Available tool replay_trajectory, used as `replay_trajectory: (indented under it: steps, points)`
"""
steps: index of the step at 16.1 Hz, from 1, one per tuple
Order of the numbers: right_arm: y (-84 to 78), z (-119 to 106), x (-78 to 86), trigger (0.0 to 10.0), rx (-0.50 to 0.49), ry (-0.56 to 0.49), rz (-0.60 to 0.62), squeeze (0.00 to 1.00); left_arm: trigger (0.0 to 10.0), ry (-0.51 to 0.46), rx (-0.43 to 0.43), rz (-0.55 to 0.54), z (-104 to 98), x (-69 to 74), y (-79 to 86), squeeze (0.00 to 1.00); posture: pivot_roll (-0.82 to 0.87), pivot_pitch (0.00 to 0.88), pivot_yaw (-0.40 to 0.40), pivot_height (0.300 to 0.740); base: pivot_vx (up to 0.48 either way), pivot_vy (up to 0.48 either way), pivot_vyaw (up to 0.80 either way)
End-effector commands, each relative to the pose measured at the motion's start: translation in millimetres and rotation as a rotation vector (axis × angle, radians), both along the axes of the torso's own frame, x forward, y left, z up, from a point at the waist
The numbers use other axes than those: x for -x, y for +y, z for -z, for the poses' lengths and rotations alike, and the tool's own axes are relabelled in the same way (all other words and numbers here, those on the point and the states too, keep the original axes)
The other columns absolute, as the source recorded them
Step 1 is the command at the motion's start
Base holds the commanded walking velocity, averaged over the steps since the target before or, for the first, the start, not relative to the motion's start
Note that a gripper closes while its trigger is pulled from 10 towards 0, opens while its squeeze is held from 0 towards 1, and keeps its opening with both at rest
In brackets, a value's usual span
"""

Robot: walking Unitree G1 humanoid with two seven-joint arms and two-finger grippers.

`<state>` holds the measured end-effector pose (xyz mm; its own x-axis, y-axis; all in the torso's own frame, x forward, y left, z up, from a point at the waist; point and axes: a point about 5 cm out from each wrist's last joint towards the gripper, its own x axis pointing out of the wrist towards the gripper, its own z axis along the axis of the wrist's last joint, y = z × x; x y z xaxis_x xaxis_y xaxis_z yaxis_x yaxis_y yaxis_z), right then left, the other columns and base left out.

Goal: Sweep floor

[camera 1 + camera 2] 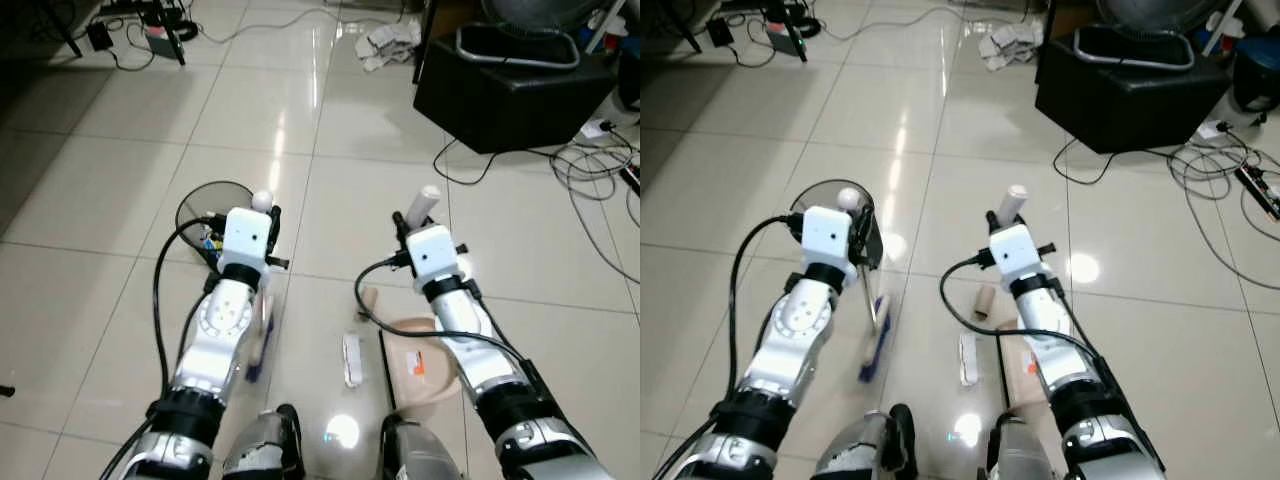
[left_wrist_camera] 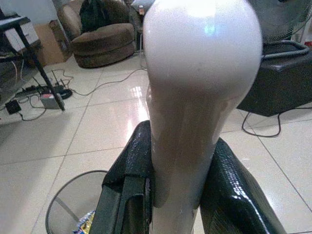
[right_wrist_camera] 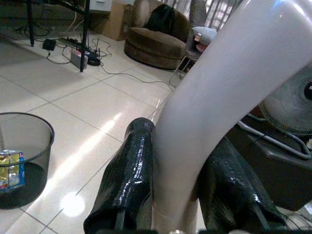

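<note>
Floor point(image 1: 120, 130): glossy pale tiles.
Bin point(image 1: 811, 200): round dark mesh, just ahead of the left arm.
Dustpan point(image 1: 425, 365): beige, flat on the tiles — right gripper point(image 3: 178, 192) clenched on its smooth handle.
Broom point(image 1: 876, 345): blue-edged head on the floor — left gripper point(image 2: 183, 190) clenched on its rounded white handle.
Debris point(image 1: 351, 358): small white piece between broom and dustpan.

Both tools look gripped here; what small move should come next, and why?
Probably a short stroke of the broom toward the dustpan. The left gripper is shut on the broom handle, the right gripper on the dustpan handle, and a white wrapper and cardboard tube lie on the tiles between the two tools.
</note>
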<state>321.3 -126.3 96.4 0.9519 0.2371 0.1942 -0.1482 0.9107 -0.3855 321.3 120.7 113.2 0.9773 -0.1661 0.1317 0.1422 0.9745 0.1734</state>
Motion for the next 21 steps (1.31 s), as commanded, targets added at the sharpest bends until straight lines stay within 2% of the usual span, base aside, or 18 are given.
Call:
replay_trajectory:
  steps: [1, 5, 8, 9, 11, 13, 15, 18, 21]
  points:
    - [7.7, -2, 0.0, 10.0, -0.009, -0.018, -0.031, 0.00, 10.0, 0.078, 0.023, -0.022, 15, 1.5, 0.8, 0.00, 0.01, 0.287, 0.050, 0.740, 0.000, 0.000, 0.00]
    - [13.0, -1, 0.7, 10.0, -0.123, -0.014, -0.003, 0.00, 10.0, 0.134, 0.177, -0.068, 22, -3.5, -12.4, 0.00, 0.00, 0.285, 0.049, 0.740, 0.000, 0.000, 0.00]
    - [14.2, 2, 0.9, 10.0, -0.156, 0.003, 0.013, 0.00, 10.0, 0.157, 0.259, -0.138, 24, -5.8, -10.2, 0.00, 0.00, 0.286, 0.043, 0.740, 0.000, 0.000, 0.00]
    - [15.3, 3, 1.2, 10.0, -0.172, 0.008, 0.018, 0.00, 10.0, 0.162, 0.313, -0.160, 23, -6.0, -9.9, 0.00, 0.00, 0.285, 0.039, 0.740, 0.000, 0.000, 0.00]
    - [17.0, 4, 0.8, 10.0, -0.195, 0.014, 0.024, 0.00, 10.0, 0.164, 0.374, -0.161, 22, -6.2, -11.5, 0.00, 0.00, 0.283, 0.036, 0.740, 0.000, 0.000, 0.00]
    - [16.5, 4, 0.2, 10.0, -0.212, 0.021, 0.034, 0.00, 10.0, 0.169, 0.475, -0.122, 17, -5.5, -19.0, 0.00, 0.00, 0.280, 0.031, 0.740, 0.000, 0.000, 0.00]
    - [12.6, 4, -1.1, 10.0, -0.231, 0.023, 0.056, 0.00, 10.0, 0.198, 0.563, -0.034, 15, -3.5, -30.1, 0.00, 0.00, 0.275, 0.033, 0.740, 0.000, 0.000, 0.00]
    - [5.1, 0, -4.4, 10.0, -0.256, 0.008, 0.081, 0.00, 10.0, 0.206, 0.559, 0.092, 9, -2.2, -39.4, 0.00, 0.01, 0.257, 0.036, 0.740, 0.000, 0.000, 0.00]
    - [-2.0, -7, -7.3, 10.0, -0.302, -0.017, 0.101, 0.00, 10.0, 0.171, 0.517, 0.193, -4, -1.6, -39.6, 0.00, 0.01, 0.240, 0.038, 0.740, 0.000, 0.000, 0.00]
